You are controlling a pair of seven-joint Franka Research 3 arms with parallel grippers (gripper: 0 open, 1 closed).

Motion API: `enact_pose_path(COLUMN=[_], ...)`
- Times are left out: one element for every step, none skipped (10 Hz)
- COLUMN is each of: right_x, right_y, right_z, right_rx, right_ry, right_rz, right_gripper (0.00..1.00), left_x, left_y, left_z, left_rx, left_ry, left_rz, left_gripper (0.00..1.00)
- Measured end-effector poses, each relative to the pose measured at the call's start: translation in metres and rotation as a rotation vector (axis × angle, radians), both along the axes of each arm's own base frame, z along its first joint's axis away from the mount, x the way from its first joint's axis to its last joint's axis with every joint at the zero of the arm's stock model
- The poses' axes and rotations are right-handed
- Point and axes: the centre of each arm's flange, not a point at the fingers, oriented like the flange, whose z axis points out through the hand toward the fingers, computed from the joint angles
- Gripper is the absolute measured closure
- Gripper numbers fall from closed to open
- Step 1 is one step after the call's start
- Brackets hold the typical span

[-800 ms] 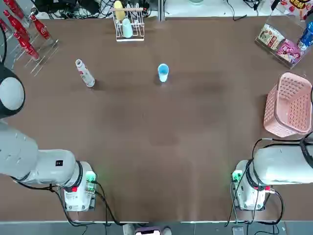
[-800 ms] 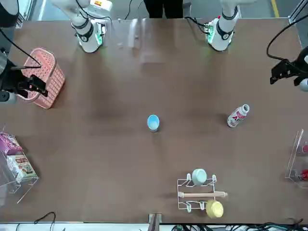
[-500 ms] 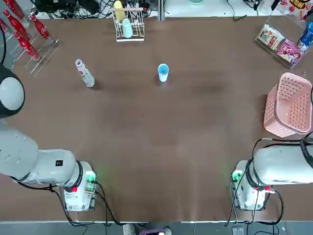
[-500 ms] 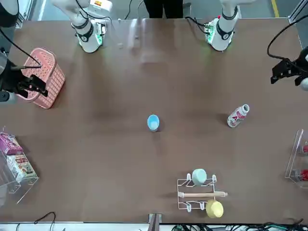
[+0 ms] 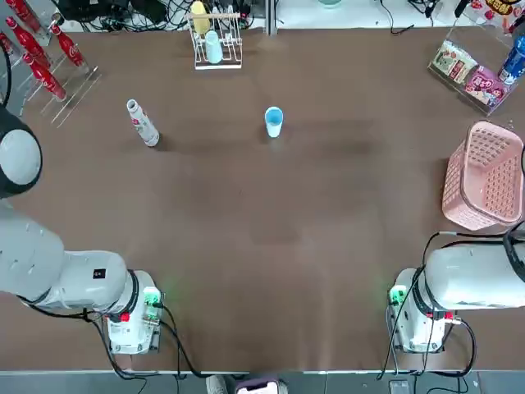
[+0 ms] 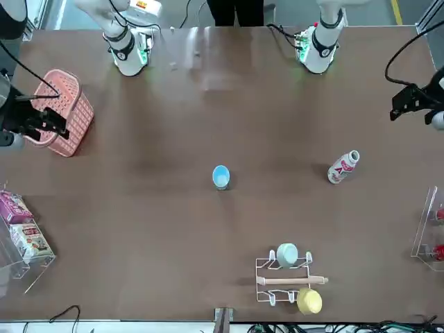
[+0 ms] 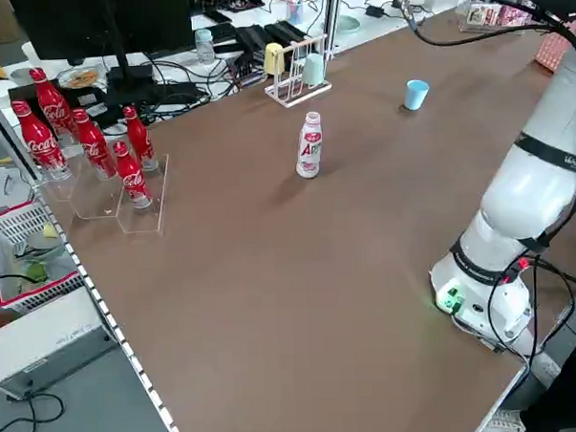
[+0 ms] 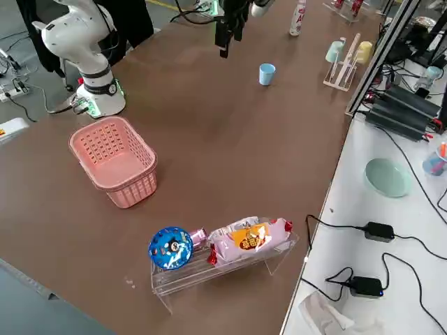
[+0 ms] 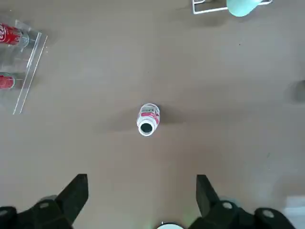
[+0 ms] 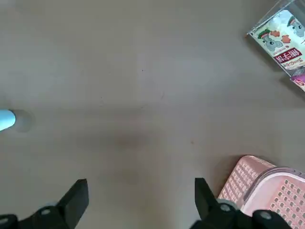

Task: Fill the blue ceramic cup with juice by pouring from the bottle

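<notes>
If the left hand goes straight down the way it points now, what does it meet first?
Probably only the bare table. The left hand is open and points down; the bottle stands a little ahead of that line, though depth is unclear.

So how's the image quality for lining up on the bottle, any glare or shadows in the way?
Front view: a pale glare patch on the table near the arm bases, clear of the bottle and blue cup. Left wrist view: the bottle is sharp, casting soft shadows to both sides. Top view: even light, only short shadows beside both.
</notes>
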Motion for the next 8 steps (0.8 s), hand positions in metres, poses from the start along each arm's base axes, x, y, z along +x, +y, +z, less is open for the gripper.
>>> enact_pose_path(right_x=[0.0, 0.001, 0.001, 0.001, 0.001, 0.002, 0.004, 0.007], right_y=[0.003, 0.006, 0.01, 0.013, 0.016, 0.018, 0.021, 0.024], right_z=[0.0, 0.001, 0.001, 0.001, 0.001, 0.002, 0.003, 0.002], right_rx=[0.001, 0.002, 0.002, 0.005, 0.027, 0.072, 0.115, 0.15], right_ry=[-0.003, -0.009, -0.013, -0.015, -0.021, -0.039, -0.07, -0.105], right_rz=[0.005, 0.012, 0.02, 0.047, 0.121, 0.209, 0.304, 0.403], right_gripper=[0.01, 0.01, 0.01, 0.01, 0.01, 0.01, 0.01, 0.01], left_x=[0.0, 0.002, 0.007, 0.012, 0.015, 0.017, 0.018, 0.02], left_y=[0.001, 0.003, 0.008, 0.017, 0.03, 0.041, 0.054, 0.067], left_z=[-0.001, -0.003, -0.007, -0.011, -0.014, -0.015, -0.017, -0.02], left_rx=[0.0, 0.0, -0.003, -0.008, -0.013, -0.019, -0.04, -0.075], left_ry=[0.001, 0.001, -0.005, -0.01, -0.013, -0.017, -0.025, -0.03], left_rz=[0.0, -0.001, -0.043, -0.133, -0.233, -0.312, -0.366, -0.422], left_gripper=[0.0, 0.0, 0.0, 0.0, 0.0, 0.0, 0.0, 0.0])
